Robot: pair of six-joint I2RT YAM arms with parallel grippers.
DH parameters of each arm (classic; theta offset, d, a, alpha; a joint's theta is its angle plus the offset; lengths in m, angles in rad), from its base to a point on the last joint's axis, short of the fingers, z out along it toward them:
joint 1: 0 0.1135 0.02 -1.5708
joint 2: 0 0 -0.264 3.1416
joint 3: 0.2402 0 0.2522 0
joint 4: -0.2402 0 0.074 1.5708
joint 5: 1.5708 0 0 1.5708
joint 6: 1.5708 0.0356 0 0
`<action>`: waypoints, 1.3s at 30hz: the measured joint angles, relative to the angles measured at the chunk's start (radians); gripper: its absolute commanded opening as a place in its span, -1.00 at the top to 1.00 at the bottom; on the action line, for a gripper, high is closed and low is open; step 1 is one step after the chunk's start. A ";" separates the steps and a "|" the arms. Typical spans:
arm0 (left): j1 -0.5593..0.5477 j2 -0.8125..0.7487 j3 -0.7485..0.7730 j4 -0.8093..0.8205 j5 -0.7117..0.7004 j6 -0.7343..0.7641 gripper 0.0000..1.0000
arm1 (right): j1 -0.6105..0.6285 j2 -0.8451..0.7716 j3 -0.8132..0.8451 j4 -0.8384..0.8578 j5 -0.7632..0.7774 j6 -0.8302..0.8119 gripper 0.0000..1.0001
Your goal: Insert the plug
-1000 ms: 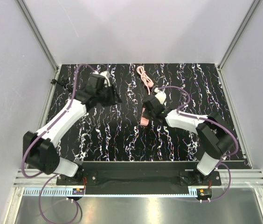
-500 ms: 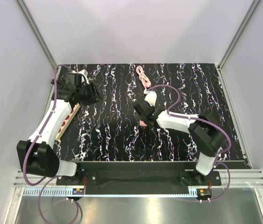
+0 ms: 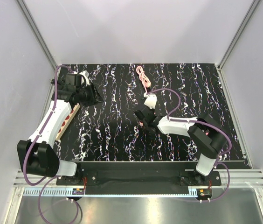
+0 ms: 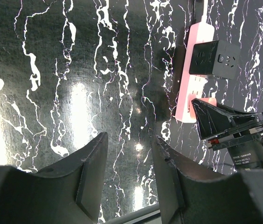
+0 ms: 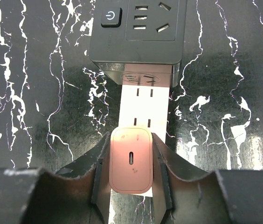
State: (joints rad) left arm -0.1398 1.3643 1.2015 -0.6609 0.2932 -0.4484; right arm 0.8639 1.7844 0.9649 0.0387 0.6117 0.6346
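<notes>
1. holding the plug (image 5: 131,161) is the right gripper (image 5: 131,142); its two fingers are clamped on the left and right sides of the plug, and the flat pale-pink face with one small slot looks up to the wrist camera.
2. the plug is over the near end of the pink power strip (image 5: 143,105), which lies flat on the black marbled table (image 3: 113,135). i cannot tell whether it already touches the strip or hangs just above it.
3. the long axis of the strip runs straight away from the right gripper, in line with its fingers. the plug is left of the centre line of the strip, so i judge that a small correction to the right is needed.
4. just beyond the far edge of the plug there is a free pair of slots (image 5: 141,122), then a second pair, and then a black cube adapter (image 5: 136,32) that sits on the strip.
5. the left gripper (image 4: 129,140) is well apart, at the left side of the table, its fingers spread with nothing between them. the right arm is clearly the nearer one.
6. i judge the coming move is mostly a straight push down into the strip; whether the pins are over their own holes is hidden under the plug.
</notes>
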 measured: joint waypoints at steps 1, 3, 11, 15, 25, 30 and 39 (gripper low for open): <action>0.000 0.000 0.000 0.000 0.002 0.000 0.09 | 0.001 -0.001 -0.004 0.007 0.000 -0.003 1.00; 0.001 0.001 0.000 0.000 0.006 0.000 0.09 | 0.002 -0.001 -0.007 0.015 0.000 -0.010 1.00; 0.001 0.012 0.000 0.000 0.018 0.000 0.11 | 0.012 0.038 0.058 -0.050 0.002 -0.061 1.00; 0.001 0.012 0.000 0.000 0.026 0.000 0.11 | 0.025 0.066 0.112 -0.115 0.019 -0.080 1.00; 0.001 0.012 -0.002 0.000 0.033 0.005 0.13 | 0.048 0.005 -0.084 0.164 0.087 -0.013 1.00; 0.001 0.012 -0.002 0.000 0.033 0.004 0.14 | 0.079 0.040 -0.087 0.194 0.145 -0.019 1.00; 0.001 0.012 -0.019 0.000 0.033 0.004 0.12 | 0.092 0.065 -0.052 0.157 0.169 -0.051 1.00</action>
State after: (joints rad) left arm -0.1390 1.3766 1.1820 -0.6609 0.3260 -0.4442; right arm 0.9554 1.8492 0.9127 0.1955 0.7811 0.5835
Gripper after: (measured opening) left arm 0.434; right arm 0.384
